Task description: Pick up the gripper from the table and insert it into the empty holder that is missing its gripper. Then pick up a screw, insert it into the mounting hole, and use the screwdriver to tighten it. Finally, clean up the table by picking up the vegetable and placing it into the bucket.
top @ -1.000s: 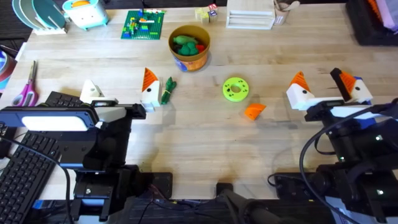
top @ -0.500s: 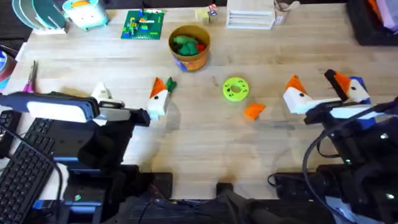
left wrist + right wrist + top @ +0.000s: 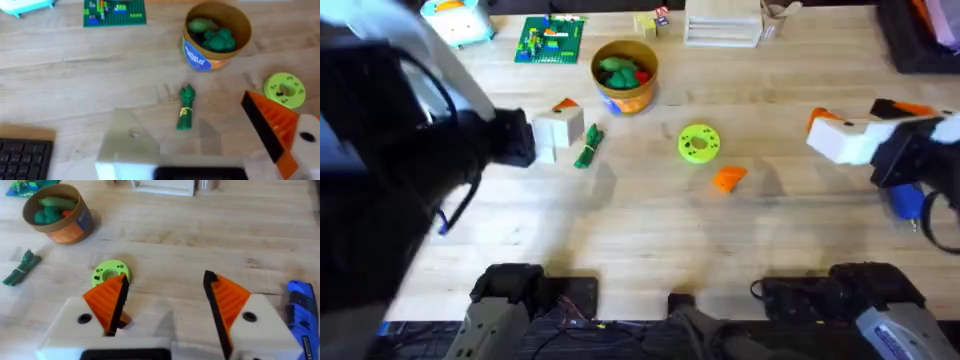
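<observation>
The gripper point(image 3: 728, 178) lies unpicked on the table point(image 3: 650, 240); my left gripper point(image 3: 210, 145) lacks one tip, both grippers wide, empty. Vegetable point(image 3: 589, 147) sits outside the bucket point(image 3: 624, 75).

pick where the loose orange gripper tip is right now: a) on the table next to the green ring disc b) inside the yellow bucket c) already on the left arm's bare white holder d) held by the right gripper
a: the orange gripper tip lies on the table beside the green ring disc, and no gripper touches it.

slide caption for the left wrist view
Left gripper, one orange tip missing, open above the green vegetable near the bucket.
</observation>
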Action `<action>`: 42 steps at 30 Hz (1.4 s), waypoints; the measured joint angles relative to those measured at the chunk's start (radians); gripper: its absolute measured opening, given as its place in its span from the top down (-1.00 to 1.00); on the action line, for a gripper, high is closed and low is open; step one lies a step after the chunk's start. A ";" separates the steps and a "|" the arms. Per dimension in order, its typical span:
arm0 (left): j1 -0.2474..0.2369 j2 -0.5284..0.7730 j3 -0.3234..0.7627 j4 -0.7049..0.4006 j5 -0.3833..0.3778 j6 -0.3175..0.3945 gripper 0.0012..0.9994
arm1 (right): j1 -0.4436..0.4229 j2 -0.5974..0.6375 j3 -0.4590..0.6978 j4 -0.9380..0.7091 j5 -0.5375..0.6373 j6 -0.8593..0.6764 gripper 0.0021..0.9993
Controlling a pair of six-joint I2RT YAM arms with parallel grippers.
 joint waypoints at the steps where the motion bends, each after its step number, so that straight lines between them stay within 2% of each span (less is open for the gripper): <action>1: 0.000 0.044 0.040 -0.025 0.000 0.013 -0.99 | 0.000 0.046 0.036 -0.027 0.000 -0.003 -0.84; 4: 0.000 0.152 0.118 -0.036 0.000 0.038 -0.99 | 0.000 0.165 0.109 -0.057 0.000 -0.007 -0.84; 8: 0.000 0.248 0.143 -0.046 0.000 0.037 -0.99 | 0.000 0.249 0.129 -0.057 0.000 -0.014 -0.84; 17: 0.000 0.446 0.143 -0.113 0.000 0.006 -0.95 | 0.000 0.288 0.129 -0.061 0.000 -0.015 -0.83; 19: 0.000 0.489 0.143 -0.117 0.003 0.003 -0.38 | 0.000 0.288 0.129 -0.061 0.000 -0.015 -0.83; 23: -0.002 0.554 0.143 -0.120 0.003 0.005 0.89 | 0.000 0.288 0.129 -0.061 0.000 -0.015 -0.84; 24: -0.005 0.560 0.143 -0.118 0.002 0.004 0.97 | 0.000 0.288 0.129 -0.062 0.000 -0.015 -0.84; 26: -0.020 0.559 0.143 -0.108 0.003 0.005 0.98 | 0.000 0.288 0.129 -0.063 0.000 -0.015 -0.83; 27: -0.031 0.554 0.143 -0.104 0.003 0.009 0.92 | 0.000 0.288 0.129 -0.068 0.000 -0.015 -0.84; 29: -0.067 0.531 0.143 -0.101 0.005 0.013 0.52 | 0.000 0.288 0.129 -0.094 0.000 -0.015 -0.84; 33: -0.166 0.444 0.143 -0.098 0.008 0.016 -0.70 | 0.000 0.288 0.129 -0.149 0.000 -0.018 -0.84; 34: -0.197 0.415 0.143 -0.098 0.011 0.013 -0.92 | 0.000 0.288 0.129 -0.160 0.000 -0.018 -0.84; 39: -0.334 0.293 0.143 -0.086 0.017 -0.007 -0.99 | 0.000 0.288 0.129 -0.199 0.000 -0.018 -0.84; 42: -0.394 0.242 0.143 -0.047 0.019 -0.018 -0.99 | 0.000 0.288 0.129 -0.244 0.000 -0.018 -0.84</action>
